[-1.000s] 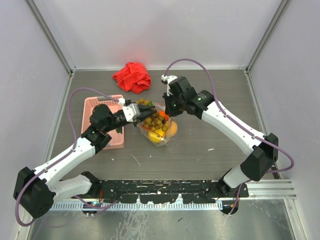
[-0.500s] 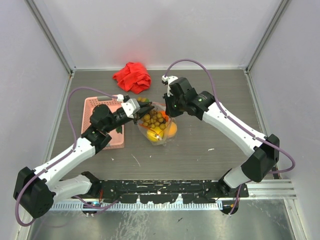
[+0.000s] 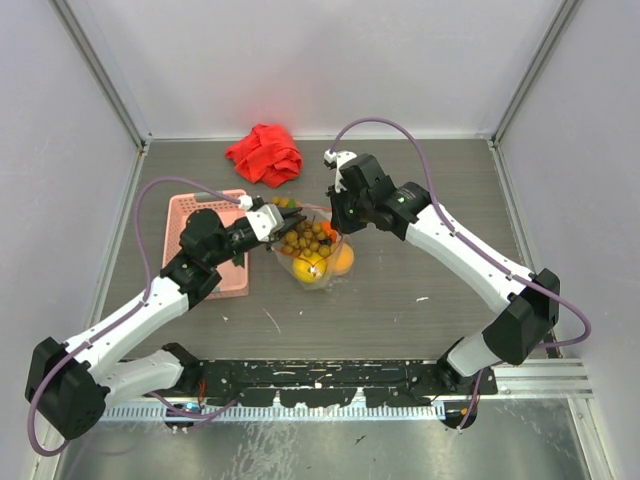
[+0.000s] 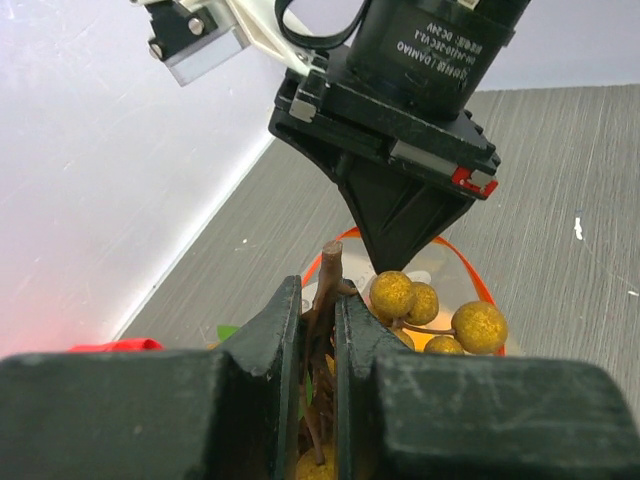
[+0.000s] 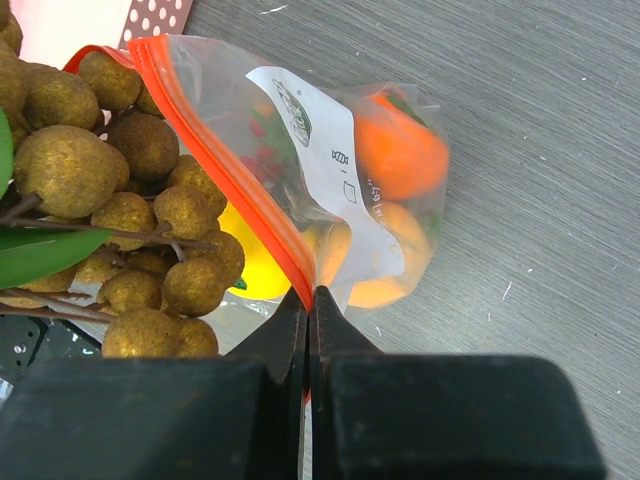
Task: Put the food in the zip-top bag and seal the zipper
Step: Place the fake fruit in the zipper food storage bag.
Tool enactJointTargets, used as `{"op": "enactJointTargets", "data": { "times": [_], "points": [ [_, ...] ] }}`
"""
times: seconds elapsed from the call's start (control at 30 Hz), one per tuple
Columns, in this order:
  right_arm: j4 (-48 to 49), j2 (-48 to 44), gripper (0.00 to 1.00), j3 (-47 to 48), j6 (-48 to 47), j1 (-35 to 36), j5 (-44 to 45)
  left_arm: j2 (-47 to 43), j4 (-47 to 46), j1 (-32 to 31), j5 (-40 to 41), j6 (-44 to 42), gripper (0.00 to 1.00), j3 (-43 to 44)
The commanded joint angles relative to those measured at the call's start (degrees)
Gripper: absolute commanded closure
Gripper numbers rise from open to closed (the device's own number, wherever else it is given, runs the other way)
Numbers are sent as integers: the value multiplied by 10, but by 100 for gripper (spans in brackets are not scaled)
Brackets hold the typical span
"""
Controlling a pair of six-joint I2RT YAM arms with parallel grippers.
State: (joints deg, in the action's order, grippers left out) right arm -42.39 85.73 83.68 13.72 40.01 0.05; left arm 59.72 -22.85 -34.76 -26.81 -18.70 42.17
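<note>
Longans (image 3: 307,238) are settling slightly within the bag's (image 3: 325,272) mouth compared with a second ago, and the lemon (image 3: 305,267) is showing more plainly beneath them. Left jaws are staying narrow, clamped on the bunch's stem (image 4: 326,272); right jaws are pinching shut on the zipper (image 5: 215,165), holding the mouth up over the table (image 3: 430,280). By the look of it, the last fruit is going in, with sealing yet to come. From above, the right grip is staying mostly hidden. Only the left wrist view is revealing the stem between the jaws, while the right wrist view is showing the lemon and the orange (image 5: 397,150) already inside.
</note>
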Motion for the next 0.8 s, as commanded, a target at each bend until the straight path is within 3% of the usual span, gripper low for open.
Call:
{"op": "enactJointTargets", "data": {
  "times": [0.0,0.13,0.3,0.77],
  "points": [
    [24,-29,100,11,-5,-3,-3,-13,17,3,30,-36,100,25],
    [25,-30,100,15,-9,-3,-7,-12,19,3,80,-20,100,30],
    [28,-27,100,20,-15,-3,-13,-12,13,3,64,-24,100,26],
    [19,-3,100,62,-72,-5,-39,-11,68,2,-88,-66,100,54]
  ]
}}
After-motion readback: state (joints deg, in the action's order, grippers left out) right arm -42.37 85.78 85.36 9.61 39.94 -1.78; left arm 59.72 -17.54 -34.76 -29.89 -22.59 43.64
